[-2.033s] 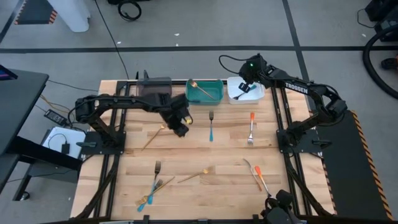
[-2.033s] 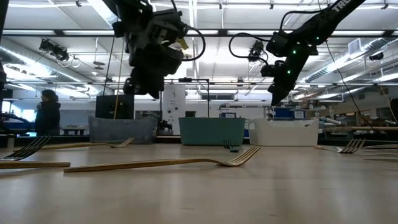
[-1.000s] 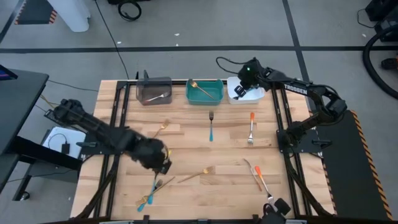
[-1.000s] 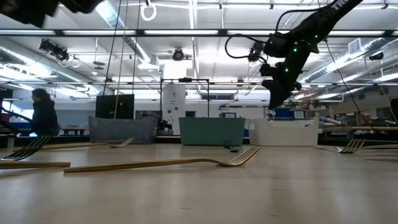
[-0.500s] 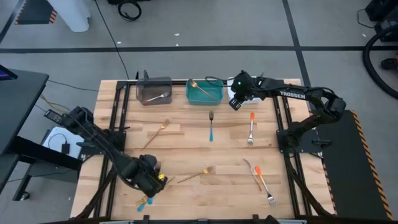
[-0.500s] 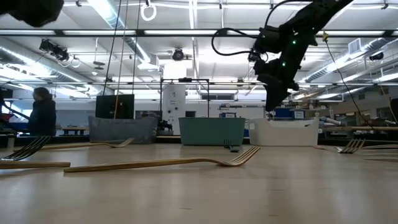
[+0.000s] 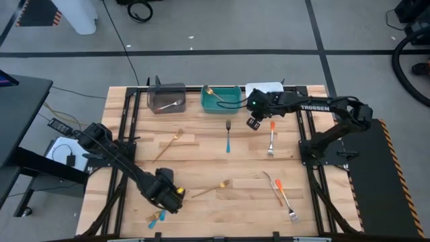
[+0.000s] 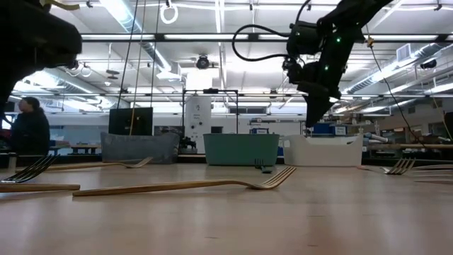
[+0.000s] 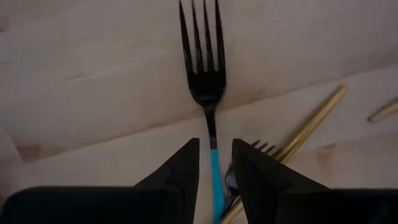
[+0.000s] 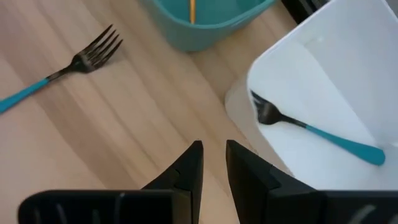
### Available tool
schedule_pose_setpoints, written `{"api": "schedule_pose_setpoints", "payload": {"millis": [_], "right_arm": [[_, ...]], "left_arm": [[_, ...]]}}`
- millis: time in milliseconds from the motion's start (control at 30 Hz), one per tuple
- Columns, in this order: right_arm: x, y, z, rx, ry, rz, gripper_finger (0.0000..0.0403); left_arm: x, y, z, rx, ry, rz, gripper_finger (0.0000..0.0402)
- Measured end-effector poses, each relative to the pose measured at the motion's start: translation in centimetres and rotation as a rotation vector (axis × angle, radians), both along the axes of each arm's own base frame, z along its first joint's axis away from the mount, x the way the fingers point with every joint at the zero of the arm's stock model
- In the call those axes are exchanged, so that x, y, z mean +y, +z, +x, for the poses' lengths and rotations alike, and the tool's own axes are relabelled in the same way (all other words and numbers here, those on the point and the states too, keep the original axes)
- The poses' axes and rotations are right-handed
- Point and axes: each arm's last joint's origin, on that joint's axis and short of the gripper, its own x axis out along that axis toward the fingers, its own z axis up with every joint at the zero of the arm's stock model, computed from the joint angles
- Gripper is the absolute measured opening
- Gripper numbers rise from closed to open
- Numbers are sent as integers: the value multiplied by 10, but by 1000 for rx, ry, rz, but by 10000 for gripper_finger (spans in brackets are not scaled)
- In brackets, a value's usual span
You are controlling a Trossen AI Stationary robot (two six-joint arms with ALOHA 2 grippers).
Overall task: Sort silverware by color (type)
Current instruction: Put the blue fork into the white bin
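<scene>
My left gripper (image 7: 168,196) is low over the near-left of the table, open. In the left wrist view its fingers stand on either side of the blue handle (image 9: 216,177) of a fork (image 9: 204,68) lying flat, without visibly touching it. A gold utensil (image 9: 311,124) lies beside that fork. My right gripper (image 7: 253,122) hangs open and empty near the far side, between a blue-handled fork (image 7: 228,135) and an orange-handled fork (image 7: 271,138). Another blue-handled fork (image 10: 314,132) lies in the white bin (image 10: 348,68).
Grey bin (image 7: 166,98), teal bin (image 7: 222,101) holding a gold utensil, and white bin (image 7: 267,87) line the far edge. Loose gold pieces (image 7: 166,146) (image 7: 211,189) and orange-handled pieces (image 7: 277,190) lie on the wood. A person (image 8: 28,131) stands beyond the table.
My left gripper has moved toward the near edge and come down over the blue-handled fork at the near-left. My right gripper has left the white bin, moving toward the table's left and near side, and now hangs between the blue-handled and orange-handled forks.
</scene>
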Motion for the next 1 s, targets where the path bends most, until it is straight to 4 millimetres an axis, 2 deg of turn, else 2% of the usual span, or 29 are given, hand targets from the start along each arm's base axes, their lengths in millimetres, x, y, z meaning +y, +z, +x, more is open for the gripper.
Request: {"api": "schedule_pose_setpoints", "payload": {"millis": [300, 767, 1000], "right_arm": [[8, 0, 3, 9, 34, 1, 78], [8, 0, 3, 13, 35, -5, 78], [7, 0, 2, 20, 28, -20, 78]], "left_arm": [[2, -5, 1, 0, 40, -3, 104], [-2, -31, 8, 55, 62, 19, 104], [-4, -45, 11, 97, 61, 38, 77]]}}
